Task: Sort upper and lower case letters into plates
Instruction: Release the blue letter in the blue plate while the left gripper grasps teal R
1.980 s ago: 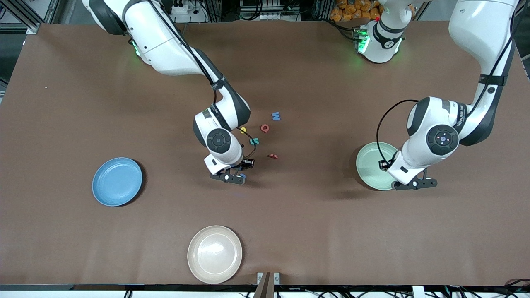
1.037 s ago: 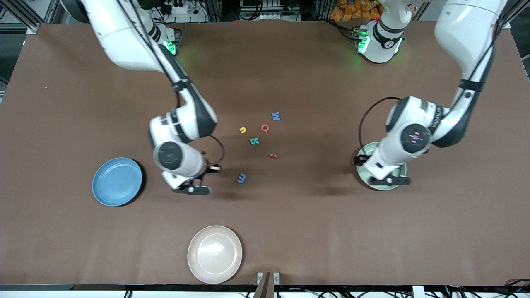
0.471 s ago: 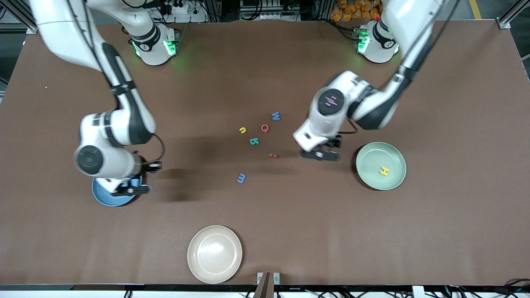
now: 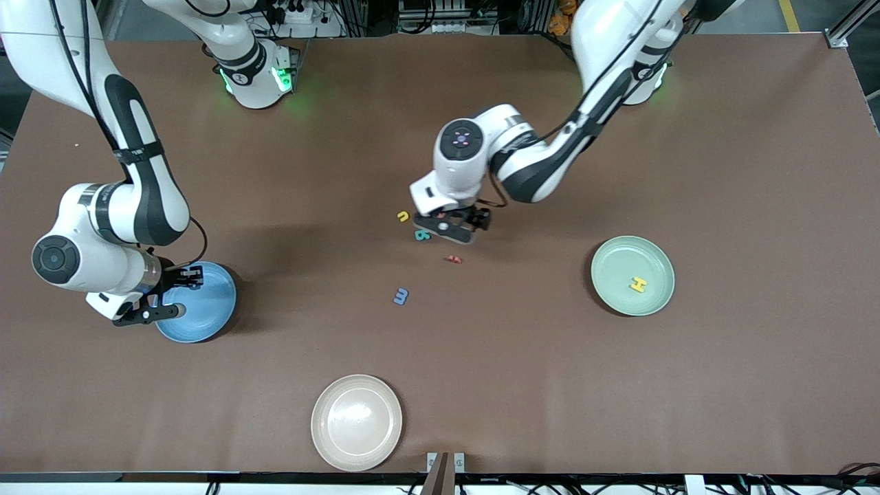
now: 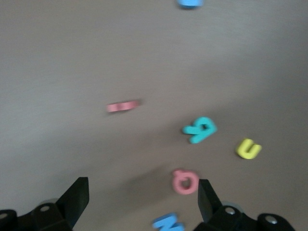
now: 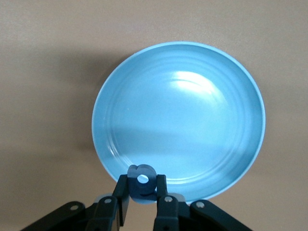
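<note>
One small dark-blue toy letter (image 6: 142,183) sits pinched in the right gripper (image 6: 142,199), at the rim of the plain blue round plate (image 6: 192,125) — I'd carry it further over the plate's middle before letting go. Left gripper (image 5: 139,202), fingers spread, hovers low over the pink letter Q (image 5: 185,181), wrist pointing straight down.

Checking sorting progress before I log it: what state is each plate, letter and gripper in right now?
blue plate: empty, flat on the table.
mint green plate: holds the yellow H.
beige plate: empty.
right gripper: over the blue plate's rim, shut on a small blue letter.
left gripper: open, over the loose letters.
red Q, teal letter, yellow u: loose on the table.
</note>
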